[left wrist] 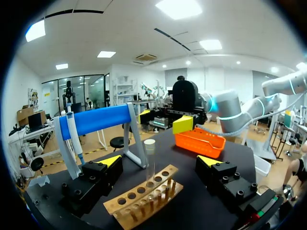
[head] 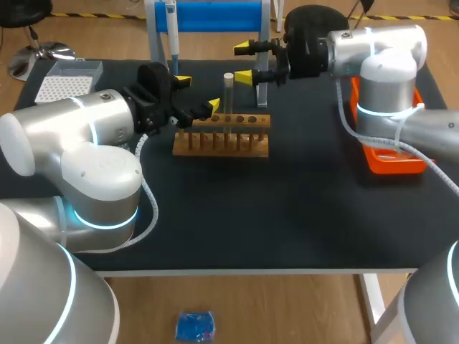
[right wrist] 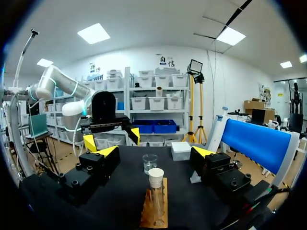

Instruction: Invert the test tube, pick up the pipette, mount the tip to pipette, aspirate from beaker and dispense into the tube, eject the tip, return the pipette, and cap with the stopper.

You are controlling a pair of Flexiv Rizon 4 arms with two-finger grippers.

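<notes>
1. My left pincer sits just off the left end of the light wooden test-tube rack, its yellow-tipped fingers spread apart and gripping nothing.
2. My right pincer hovers behind the rack, fingers likewise wide apart and empty.
3. The clear glass test tube with a whitish top stands upright in a hole near the rack's middle, touched by neither pincer.
4. The slim white pipette hangs on the blue-barred stand behind the rack's left end.
5. A small clear glass beaker stands past the rack's left end.
6. An orange plastic tray lies well right of the rack.
</notes>
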